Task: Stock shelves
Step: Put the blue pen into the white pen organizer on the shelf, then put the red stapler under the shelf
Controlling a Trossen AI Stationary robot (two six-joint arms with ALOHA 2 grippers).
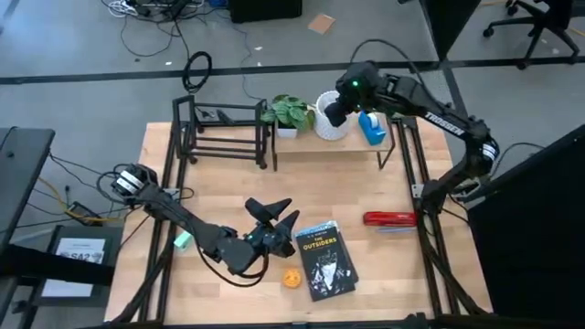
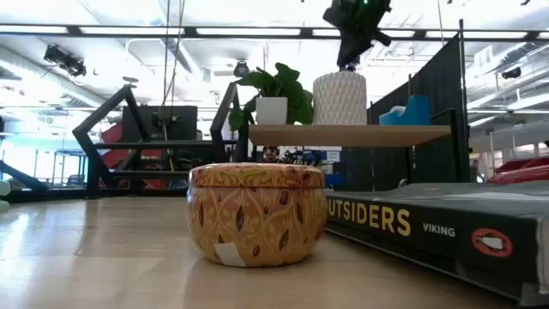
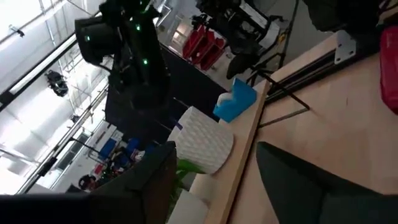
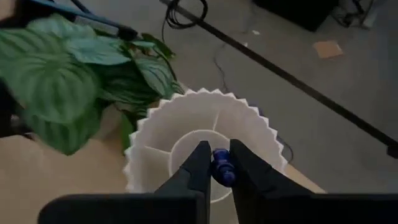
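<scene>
Right hand (image 4: 213,163) hovering over white ribbed holder (image 4: 202,134) on the shelf (image 2: 347,134), clamped on small blue item (image 4: 221,167), maybe a pen. Left hand (image 1: 274,219) resting low, fingers apart.

- The plank top (image 2: 347,134) of the low stand is pale, smooth wood with a matt finish, carried on thin black metal legs (image 1: 403,146).
- The smaller rack (image 1: 224,137) is bare black metal rod.
- Directly below the right gripper (image 4: 214,163), the white ribbed holder (image 4: 205,146) looks matt, ceramic or plastic.
- Between those dark matt fingers sits a small, glossy blue piece (image 4: 221,167).
- The tin (image 2: 256,213) has a shiny printed surface.
- The book (image 1: 324,260) has a smooth, faintly glossy paper cover.
</scene>
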